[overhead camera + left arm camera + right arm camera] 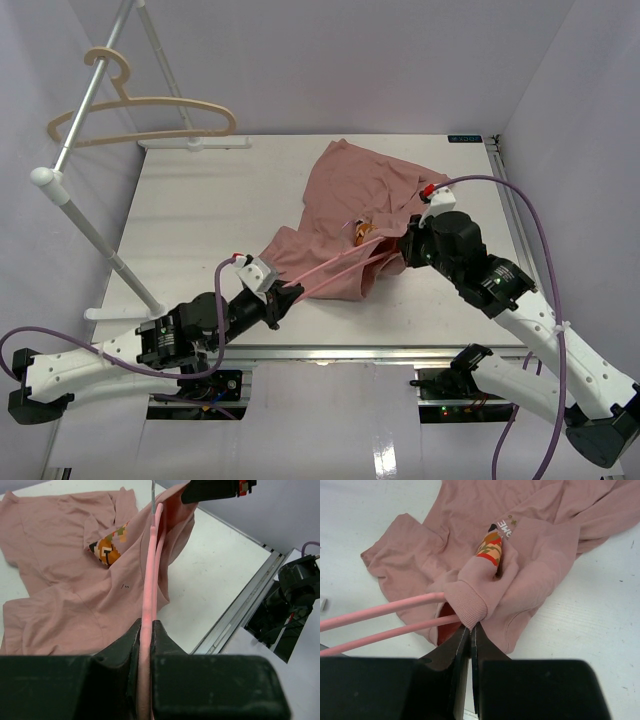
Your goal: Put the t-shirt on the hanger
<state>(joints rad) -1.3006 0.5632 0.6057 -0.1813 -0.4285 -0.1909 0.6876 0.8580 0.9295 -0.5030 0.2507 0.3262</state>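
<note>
Top cam: soft, limp t-shirt [350, 190] lies crumpled, stiff thin hanger [330, 275] entering just below its print [362, 233]. L wrist: left gripper [146, 630] clamped on hanger. R wrist: right gripper [470, 629] closed tight, seemingly pinching ribbed collar [467, 605] beside print, the best hold.

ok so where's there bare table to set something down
Left half of the white table, between the white rack pole and the dusty-pink cloth t-shirt; also a strip right of the shirt. Crowded near-centre: thin pink hanger, left end effector, right end effector.

Dusty-pink t-shirt [470, 510], orange patterned print [491, 547], pink hanger [380, 611]
</note>
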